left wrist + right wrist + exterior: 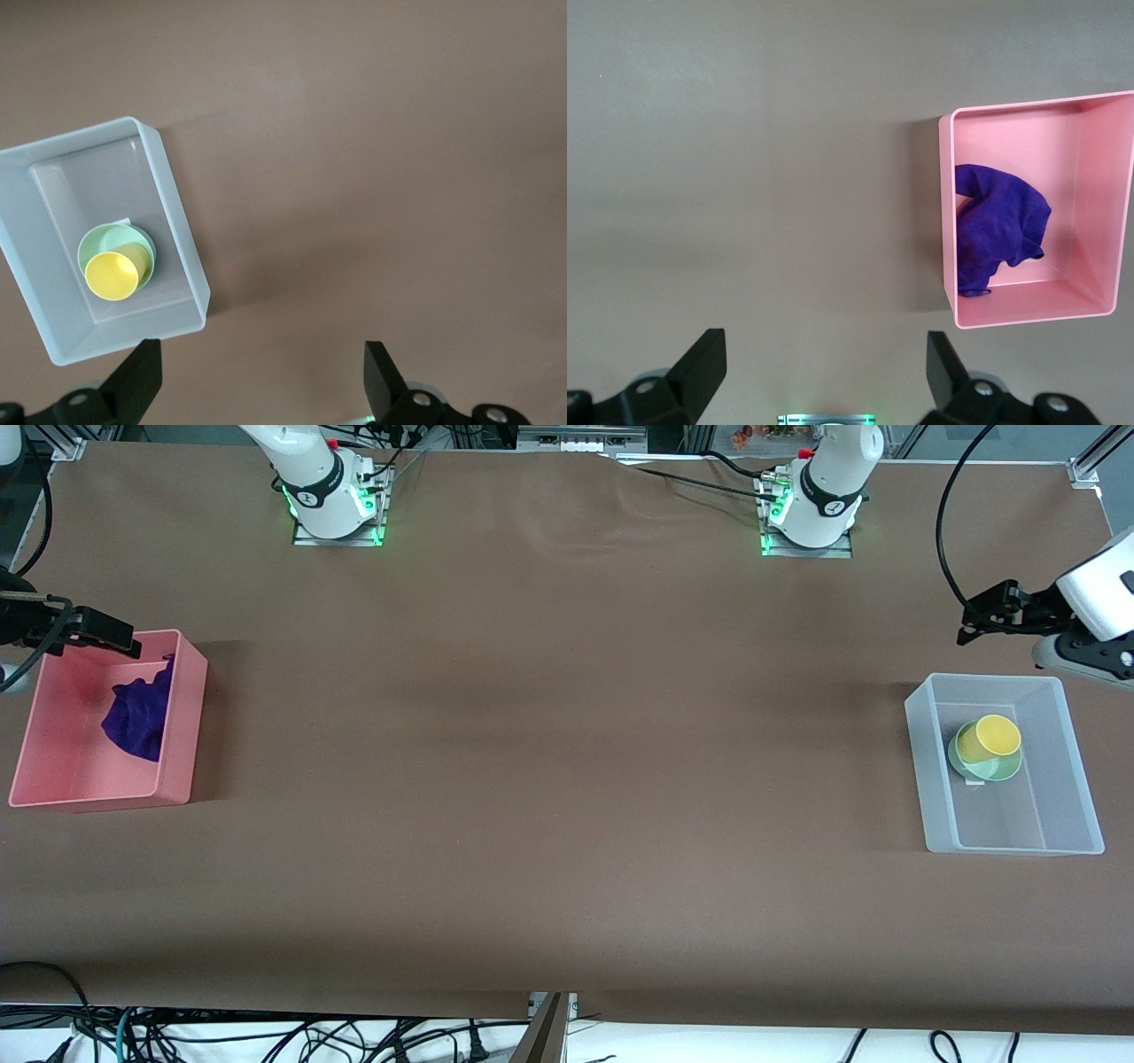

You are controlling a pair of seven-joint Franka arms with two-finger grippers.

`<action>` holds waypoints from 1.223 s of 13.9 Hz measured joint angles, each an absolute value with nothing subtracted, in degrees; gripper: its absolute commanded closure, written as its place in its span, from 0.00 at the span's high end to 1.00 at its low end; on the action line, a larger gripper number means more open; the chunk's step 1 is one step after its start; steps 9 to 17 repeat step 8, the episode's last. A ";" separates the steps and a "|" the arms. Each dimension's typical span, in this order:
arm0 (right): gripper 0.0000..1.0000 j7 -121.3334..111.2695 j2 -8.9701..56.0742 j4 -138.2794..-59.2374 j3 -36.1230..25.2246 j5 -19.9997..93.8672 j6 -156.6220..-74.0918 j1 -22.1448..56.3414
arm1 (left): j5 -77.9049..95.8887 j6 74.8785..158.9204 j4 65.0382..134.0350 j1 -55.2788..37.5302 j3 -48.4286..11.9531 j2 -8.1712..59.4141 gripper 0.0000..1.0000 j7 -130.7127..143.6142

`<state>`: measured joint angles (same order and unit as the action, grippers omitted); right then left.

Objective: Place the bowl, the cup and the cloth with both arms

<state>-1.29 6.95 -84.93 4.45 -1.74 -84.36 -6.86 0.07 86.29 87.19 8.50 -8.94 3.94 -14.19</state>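
The purple cloth (137, 713) lies crumpled in a pink bin (182, 717) at the right arm's end of the table; it also shows in the right wrist view (1001, 221). The yellow cup (990, 737) sits tilted in the mint-green bowl (1001, 769), inside a translucent bin (1074, 779) at the left arm's end. In the left wrist view the cup (112, 274) rests in the bowl (96, 241). My left gripper (967, 627) is open and empty, up over the table beside the translucent bin. My right gripper (124, 642) is open and empty, over the pink bin's rim.
Brown table cover (549, 762) spans between the two bins. The arm bases (337, 505) stand along the table edge farthest from the front camera. Cables hang below the edge nearest to it. The translucent bin's wall (177, 221) and pink bin's wall (1099, 177) show in the wrist views.
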 measured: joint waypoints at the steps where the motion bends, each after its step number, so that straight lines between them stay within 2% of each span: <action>1: 1.00 -1.29 6.95 -84.93 4.45 -1.74 -84.37 -6.86 | 0.12 89.43 90.47 6.24 -6.52 2.67 1.00 -13.78; 3: 1.00 -1.29 6.95 -84.93 4.45 -1.74 -84.37 -6.86 | 0.15 93.82 98.36 3.71 -4.82 -0.67 1.00 -8.76; 5: 1.00 -1.29 6.95 -84.93 4.45 -1.74 -84.37 -6.86 | 0.15 95.25 102.38 2.17 -4.40 -3.18 1.00 -4.43; 17: 1.00 -1.29 6.95 -84.93 4.44 -1.74 -84.37 -6.86 | 0.15 95.73 103.14 0.81 -3.81 -4.48 1.00 -2.94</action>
